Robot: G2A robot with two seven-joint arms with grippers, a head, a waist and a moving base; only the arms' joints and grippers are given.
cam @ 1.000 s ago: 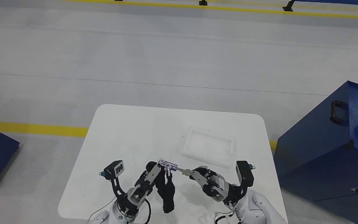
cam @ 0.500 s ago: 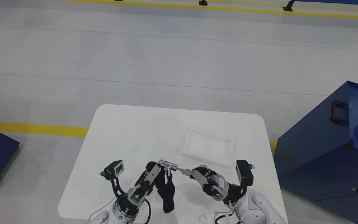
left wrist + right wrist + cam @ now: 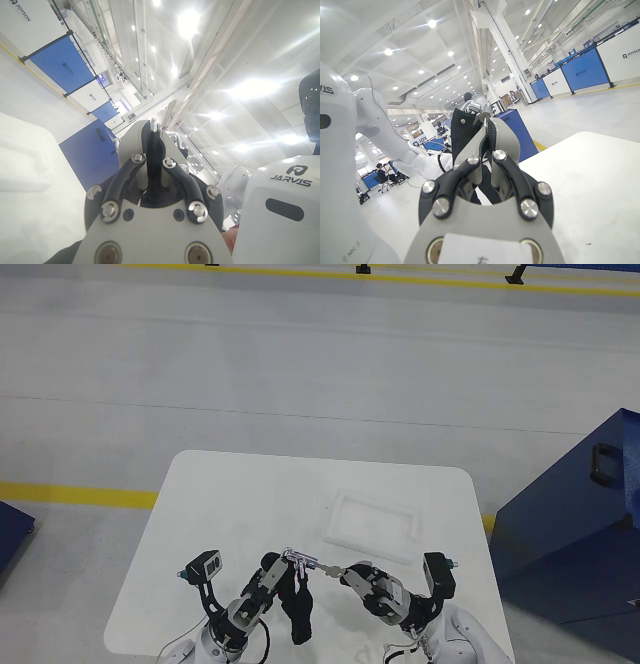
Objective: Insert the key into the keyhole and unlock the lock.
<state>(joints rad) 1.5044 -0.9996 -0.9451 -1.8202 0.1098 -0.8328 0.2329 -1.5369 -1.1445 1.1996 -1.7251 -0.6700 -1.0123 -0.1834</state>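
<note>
White table (image 3: 220, 504) is carrying a tray (image 3: 368, 526) beyond the lock (image 3: 296, 557).
Left gripper (image 3: 151, 130) is clamping the lock; right gripper (image 3: 487, 123) is pinching the key (image 3: 483, 115), just beside the lock.

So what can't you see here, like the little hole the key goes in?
- Keyhole: right wrist view, a black strap and the shut right jaws cover most of the lock; left wrist view, the shut left jaws hide it.
- Whether the key is in yet: top view, where it meets the lock is too small.
- Key's held end: right wrist view, buried in the jaws.
</note>
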